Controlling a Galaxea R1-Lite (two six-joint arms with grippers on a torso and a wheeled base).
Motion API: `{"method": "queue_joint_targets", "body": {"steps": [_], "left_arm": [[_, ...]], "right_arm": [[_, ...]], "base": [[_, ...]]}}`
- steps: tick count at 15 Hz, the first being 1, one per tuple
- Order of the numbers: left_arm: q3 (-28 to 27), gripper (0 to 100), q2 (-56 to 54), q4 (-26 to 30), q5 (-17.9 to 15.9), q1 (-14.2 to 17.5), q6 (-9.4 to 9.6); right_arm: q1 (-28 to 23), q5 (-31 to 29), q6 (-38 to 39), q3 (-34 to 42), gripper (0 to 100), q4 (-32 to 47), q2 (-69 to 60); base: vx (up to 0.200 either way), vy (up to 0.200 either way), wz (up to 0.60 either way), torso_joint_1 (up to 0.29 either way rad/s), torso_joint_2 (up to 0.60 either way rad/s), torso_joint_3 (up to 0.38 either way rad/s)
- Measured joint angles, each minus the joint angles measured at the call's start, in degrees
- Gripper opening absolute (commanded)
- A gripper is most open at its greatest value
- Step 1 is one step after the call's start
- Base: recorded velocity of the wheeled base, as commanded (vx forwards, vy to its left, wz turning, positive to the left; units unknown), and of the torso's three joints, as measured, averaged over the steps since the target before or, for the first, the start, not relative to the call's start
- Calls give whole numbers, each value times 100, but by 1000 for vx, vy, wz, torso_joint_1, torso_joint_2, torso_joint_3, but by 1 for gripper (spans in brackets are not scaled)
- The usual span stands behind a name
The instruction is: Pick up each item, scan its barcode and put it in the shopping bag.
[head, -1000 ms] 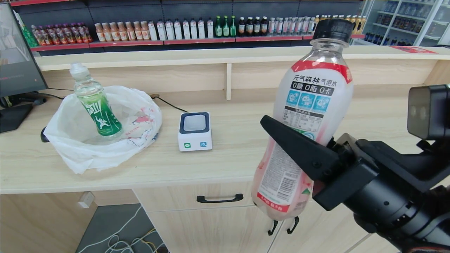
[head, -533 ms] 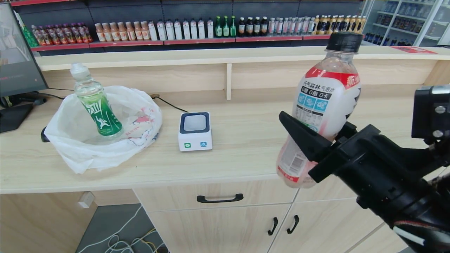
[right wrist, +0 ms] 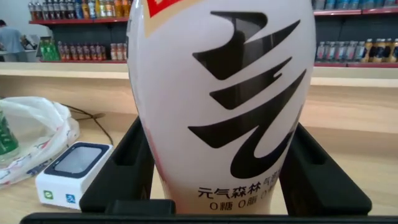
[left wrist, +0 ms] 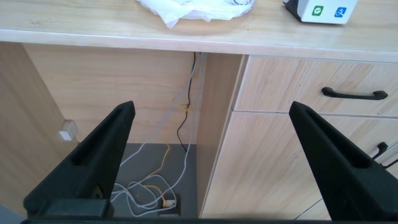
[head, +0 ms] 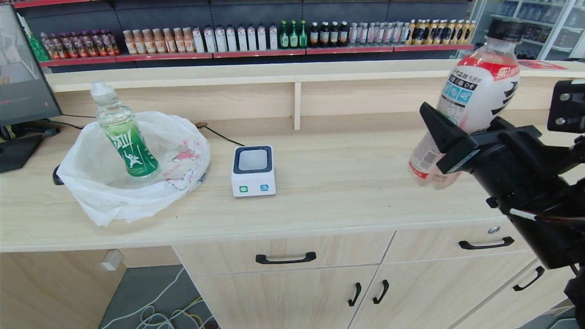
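Note:
My right gripper point(head: 461, 137) is shut on a pink-and-white drink bottle point(head: 470, 98) with a black cap, held above the counter's right end and tilted. The same bottle point(right wrist: 217, 99) stands close between the right gripper's fingers point(right wrist: 127, 162) in the right wrist view. A white barcode scanner box point(head: 252, 170) sits mid-counter; the scanner point(right wrist: 71, 174) lies to the bottle's left. A white shopping bag point(head: 132, 169) lies at the left with a green-labelled bottle point(head: 123, 132) standing in it. My left gripper point(left wrist: 211, 162) hangs open below the counter edge, in front of the cabinet.
A monitor point(head: 23, 68) stands at the counter's far left. A raised wooden ledge point(head: 292, 73) runs along the back, with drink shelves point(head: 256, 39) behind. Drawers and cabinet doors point(head: 285, 258) are under the counter; cables point(left wrist: 155, 180) lie on the floor.
My right gripper has carried the pink bottle to the right and away from the camera, from near the counter's front edge to above its right end. The bag, green bottle and scanner have stayed put.

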Motion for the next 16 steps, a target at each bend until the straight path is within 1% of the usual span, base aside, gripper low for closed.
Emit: {"method": "queue_joint_targets", "body": {"steps": [2,6,9,16], "left_arm": [[0,100,0,0,0,2,9],[0,100,0,-2,-4,6,2],[0,100,0,0,0,2,-29],[0,100,0,0,0,2,-49]], "right_arm": [[-99,79,33,-184,0,39,82],[-140,82,63,-262,0,26,226],[-133,84,260,-245,0,33,265],[-135,77,246,-228,0,-30,252]], "base": [[0,0,0,0,0,0],[0,200,0,1,0,4],[0,200,0,14,9,-2],[0,200,0,0,0,0]]}}
